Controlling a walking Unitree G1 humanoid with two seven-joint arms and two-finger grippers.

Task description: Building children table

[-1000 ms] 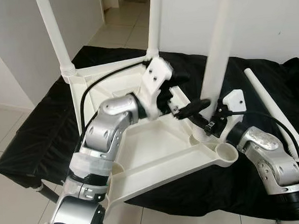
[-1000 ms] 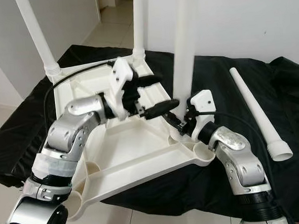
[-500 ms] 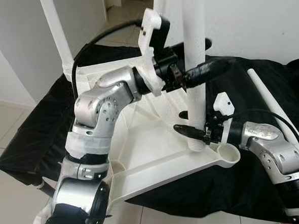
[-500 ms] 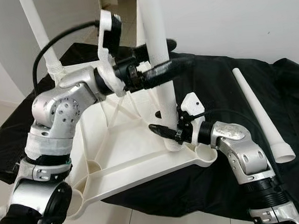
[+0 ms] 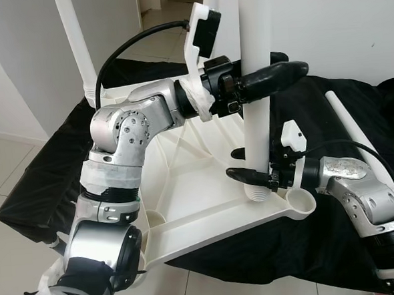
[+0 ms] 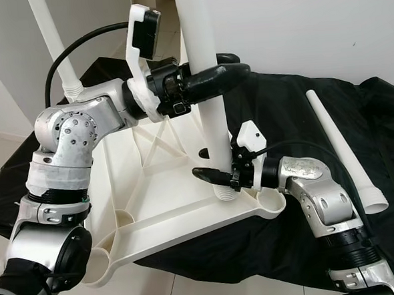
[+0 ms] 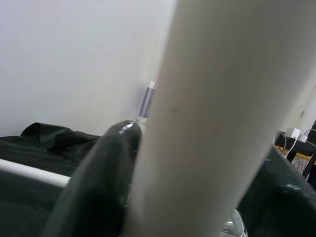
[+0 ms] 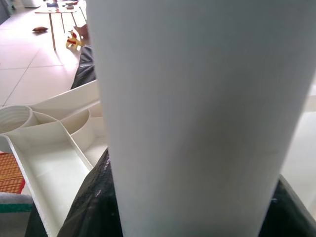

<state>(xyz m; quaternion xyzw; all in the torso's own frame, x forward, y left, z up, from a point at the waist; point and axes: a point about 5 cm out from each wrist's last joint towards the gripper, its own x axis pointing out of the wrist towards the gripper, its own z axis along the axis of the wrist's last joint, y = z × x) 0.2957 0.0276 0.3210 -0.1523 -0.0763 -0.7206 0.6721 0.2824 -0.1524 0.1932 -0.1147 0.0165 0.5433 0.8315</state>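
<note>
Raised since a second ago, the left gripper (image 5: 263, 83) clasps the white table leg (image 5: 255, 64) high while the right gripper (image 5: 246, 164) straddles its base above the upturned tabletop (image 5: 207, 207), a light, stiff, slick tube best gripped low.

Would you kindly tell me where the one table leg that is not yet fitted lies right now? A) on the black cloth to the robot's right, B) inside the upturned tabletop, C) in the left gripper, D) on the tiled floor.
A: the loose leg lies flat on the black cloth, to the right of the upturned tabletop.
</note>
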